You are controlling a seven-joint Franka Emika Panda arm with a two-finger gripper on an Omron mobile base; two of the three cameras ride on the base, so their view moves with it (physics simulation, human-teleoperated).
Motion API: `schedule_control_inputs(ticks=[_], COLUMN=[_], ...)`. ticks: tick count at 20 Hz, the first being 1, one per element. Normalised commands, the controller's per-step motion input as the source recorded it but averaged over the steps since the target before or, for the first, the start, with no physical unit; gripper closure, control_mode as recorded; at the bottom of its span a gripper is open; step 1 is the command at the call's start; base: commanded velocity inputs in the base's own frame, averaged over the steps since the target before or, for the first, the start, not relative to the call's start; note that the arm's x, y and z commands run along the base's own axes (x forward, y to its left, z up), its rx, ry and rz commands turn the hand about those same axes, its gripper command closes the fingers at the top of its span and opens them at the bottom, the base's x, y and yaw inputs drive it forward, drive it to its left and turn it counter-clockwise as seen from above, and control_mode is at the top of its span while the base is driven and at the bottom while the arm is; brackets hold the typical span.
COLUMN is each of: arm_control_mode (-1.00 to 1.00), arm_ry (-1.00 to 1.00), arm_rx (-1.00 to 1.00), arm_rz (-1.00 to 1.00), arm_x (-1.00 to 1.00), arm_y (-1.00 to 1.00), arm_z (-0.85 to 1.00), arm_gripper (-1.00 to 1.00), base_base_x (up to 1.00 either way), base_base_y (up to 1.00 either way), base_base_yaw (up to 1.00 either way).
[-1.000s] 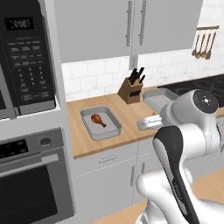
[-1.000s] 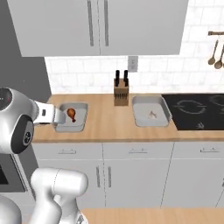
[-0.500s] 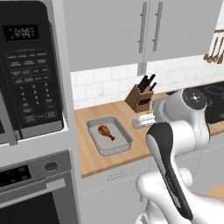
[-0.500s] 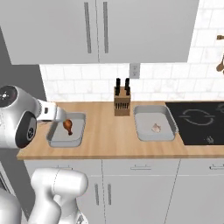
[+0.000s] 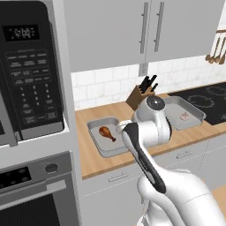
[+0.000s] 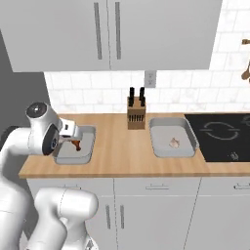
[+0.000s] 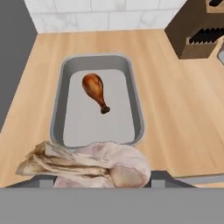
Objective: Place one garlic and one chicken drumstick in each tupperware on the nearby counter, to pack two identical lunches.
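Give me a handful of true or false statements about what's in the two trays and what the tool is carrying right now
1. The left tupperware holds one chicken drumstick. True.
2. The right tupperware holds a drumstick. False: a garlic bulb lies in it, with no drumstick visible.
3. The tool grips a garlic bulb near the left tupperware. True.
4. The knife block stands inside the right tupperware. False: it stands on the counter between the two trays, by the wall.
5. The left tupperware already has garlic in it. False: only the drumstick lies inside.
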Motion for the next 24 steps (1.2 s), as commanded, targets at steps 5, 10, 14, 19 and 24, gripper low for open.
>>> schedule_control_inputs(ticks=[5, 10, 14, 19, 24], arm_control_mode=[-1.0, -1.0, -1.0, -1.0, -1.0], arm_ry=[0.06, 0.2, 0.17, 0.08, -0.02], arm_rx=[0.0, 0.0, 0.0, -0.01, -0.03], arm_rz=[0.0, 0.0, 0.0, 0.0, -0.01], arm_x=[1.0, 1.0, 1.0, 0.43, 0.02], arm_y=[0.13, 0.25, 0.12, -0.05, 0.0], arm_z=[-0.53, -0.38, -0.4, -0.49, -0.12], arm_gripper=[1.0, 1.0, 1.0, -1.0, -1.0], base_base_x=[0.0, 0.0, 0.0, 0.0, 0.0], base_base_y=[0.0, 0.0, 0.0, 0.0, 0.0], base_base_yaw=[0.0, 0.0, 0.0, 0.0, 0.0])
